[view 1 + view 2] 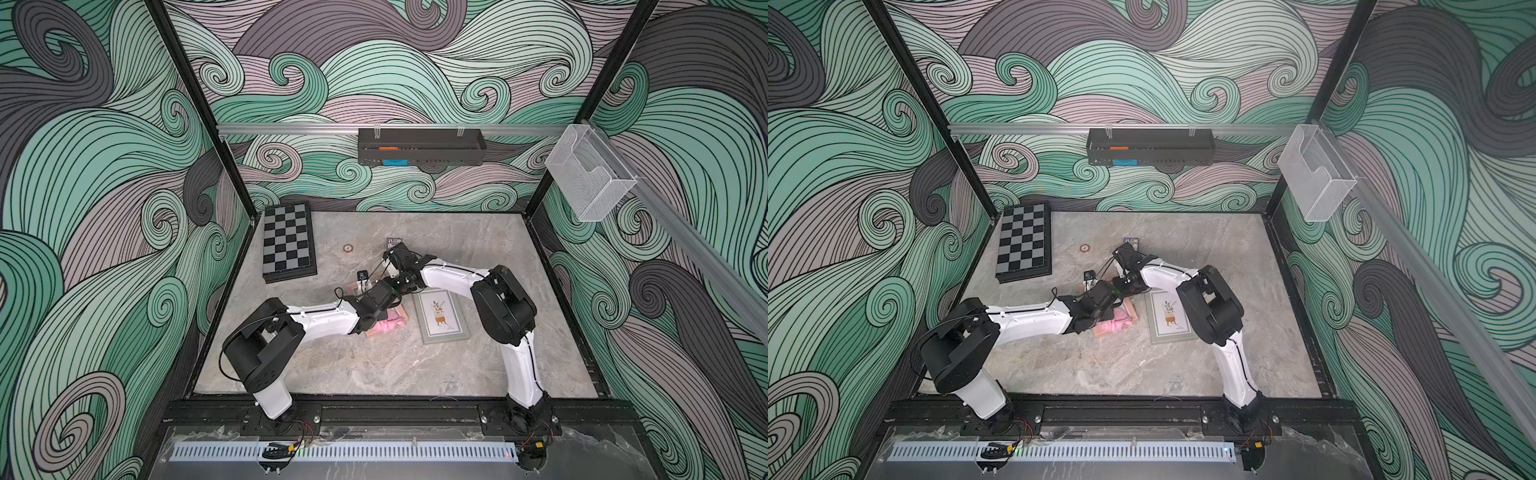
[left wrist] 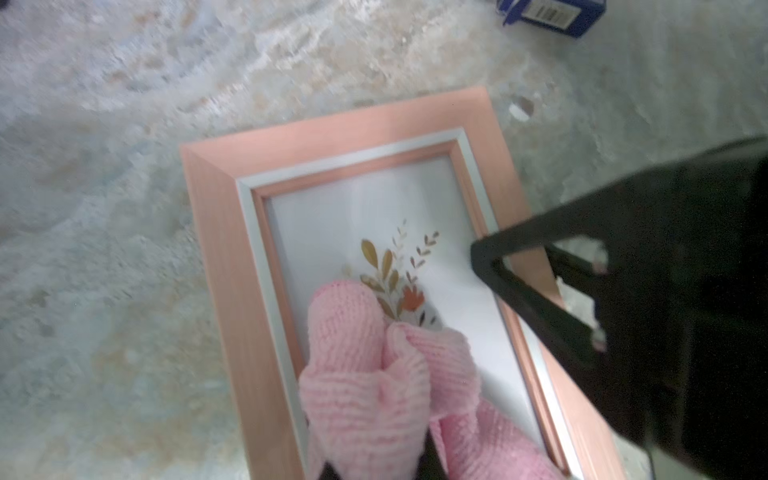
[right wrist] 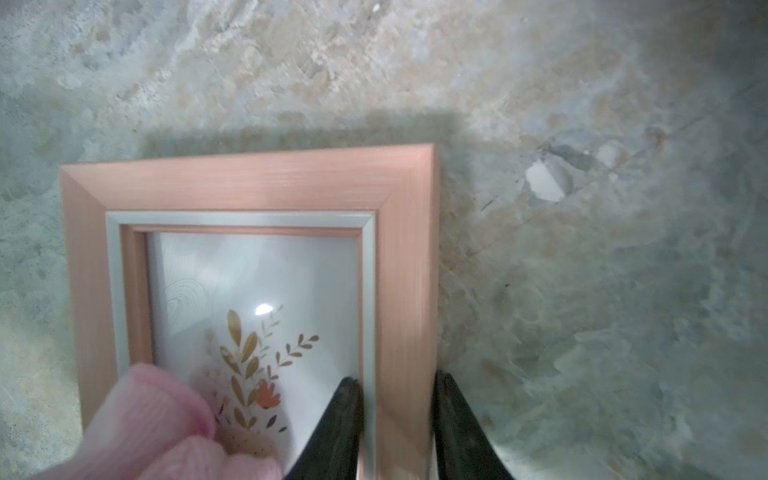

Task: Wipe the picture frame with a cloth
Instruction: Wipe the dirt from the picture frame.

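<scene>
Frame (image 2: 224,266): lay flat, face up, near the middle of the tabletop (image 1: 374,365), well in from every edge.
Cloth (image 2: 365,374): bunched on the glass (image 2: 332,216), covering the lower part of the print.
Left gripper (image 1: 379,319): jaws pinched almost fully together on the gathered end of the cloth, with loose folds trailing ahead onto the glass.
Right gripper (image 3: 397,432): jaws partly apart and clamped across one long rail of the frame, one finger inside the rail over the glass and the other outside it.
Cloth handling: soft, light knit. It would likely fold and drag rather than push, so hold the gathered end.
Frame handling: stiff and probably light, so it could slide on the smooth tabletop unless pinned. Take it by a rail, never by the glass.
Glass handling: slick and fragile, so light pressure is advised.
Stroke room: the glass toward the far short rail was bare. The raised inner lip bounded it on all sides, and the inside finger blocked one strip.
Neighbours: the grey frame (image 1: 442,316) lay just beside the frame, toward the right edge. The board (image 1: 286,243) was at the far left corner. The box (image 1: 394,242) and ring (image 1: 348,248) were toward the far edge.
Free tabletop: widest toward the near edge.
</scene>
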